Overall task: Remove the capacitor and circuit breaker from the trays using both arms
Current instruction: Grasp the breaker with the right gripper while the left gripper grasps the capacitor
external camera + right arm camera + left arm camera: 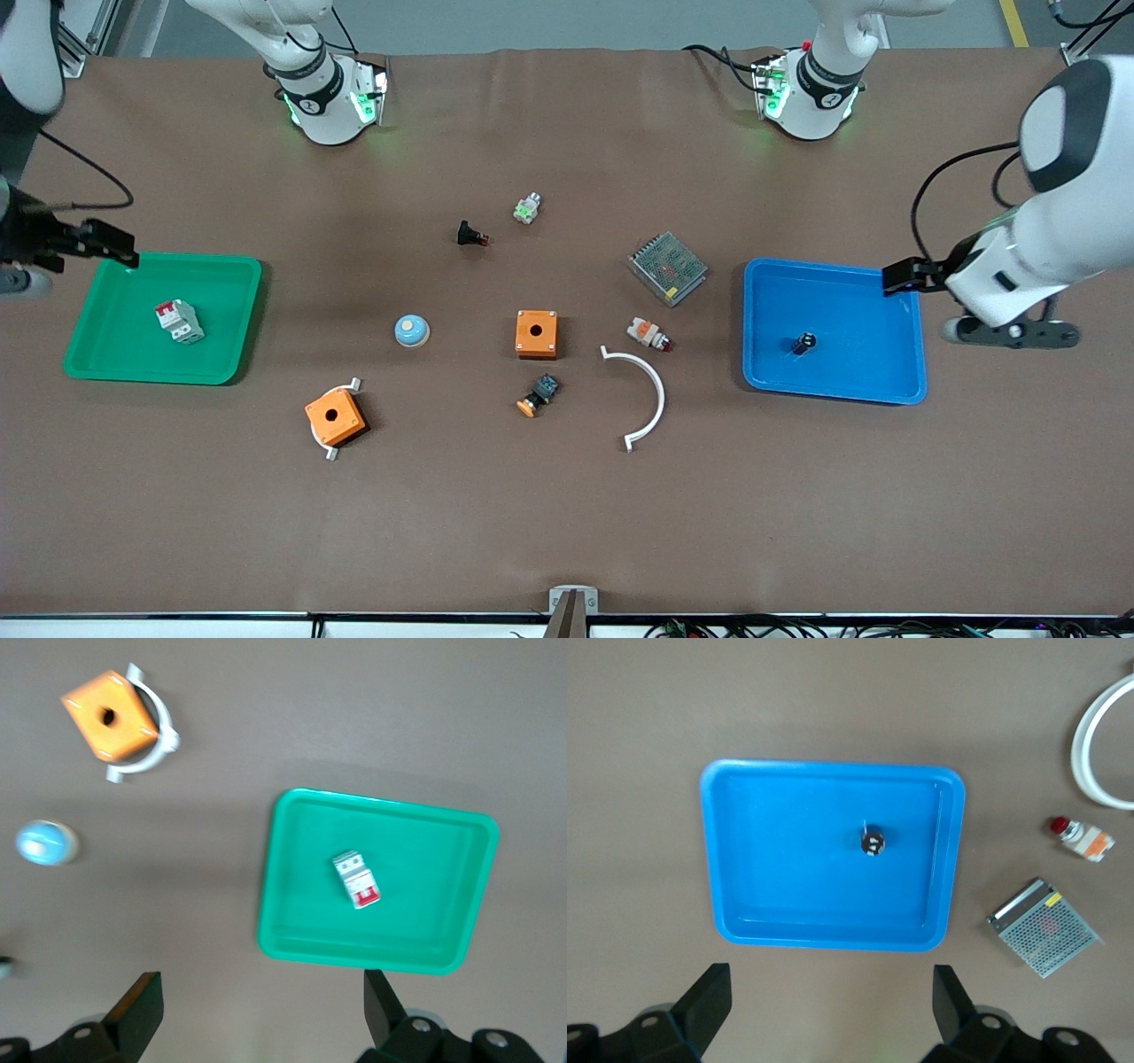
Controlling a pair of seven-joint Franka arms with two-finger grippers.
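Two trays on a brown matte desk (567, 532), nothing lifted yet. Capacitor (803, 343), a tiny dark cylinder with a pale top, lying in the glossy blue tray (762, 372) toward the left arm's end; left pincer (904, 276) spread wide and empty, over that tray's rim. Circuit breaker (179, 321), a small white-grey block with a red lever band, sitting askew in the smooth green tray (106, 363) toward the right arm's end; right pincer (111, 245) also spread and empty, over that tray's edge. Likely risks: round capacitor rolling or squirting from between the pads if pinched off-centre; fingertips catching the raised tray wall and dragging the light plastic tray; skewed breaker twisting in a grip not aligned with its flat sides. Loose between the trays: orange box (536, 333), white curved bracket (642, 394), metal mesh unit (668, 268).
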